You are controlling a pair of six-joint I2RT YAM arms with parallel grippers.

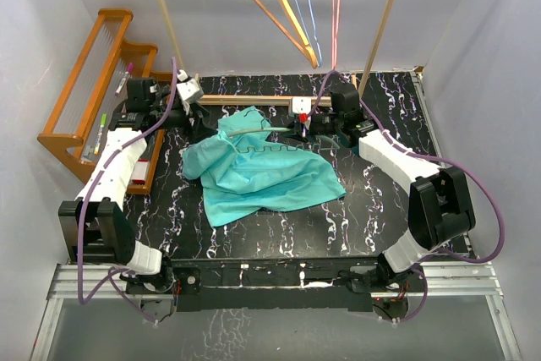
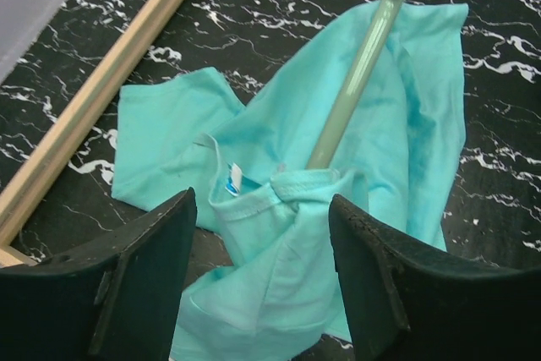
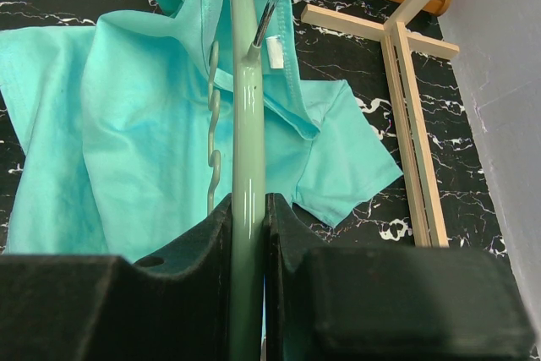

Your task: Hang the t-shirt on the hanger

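Teal-green cloth t-shirt (image 1: 262,171) crumpled mid black marbled table (image 1: 380,209); pale mint slim plastic hanger (image 3: 248,124) pokes into collar at 12 o'clock. Hanger pinched by right gripper (image 3: 248,234), 1 o'clock; left gripper (image 2: 262,234), 10 o'clock, gapes wide over collar.

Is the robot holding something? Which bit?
The right gripper pinches the hanger by one slim side bar. The left gripper is open, holding nothing.

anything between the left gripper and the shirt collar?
Nothing visible. The left gripper hangs open directly over the t-shirt collar. The hanger, clamped in the right gripper, meets the collar from the far side, clear of the fingers.
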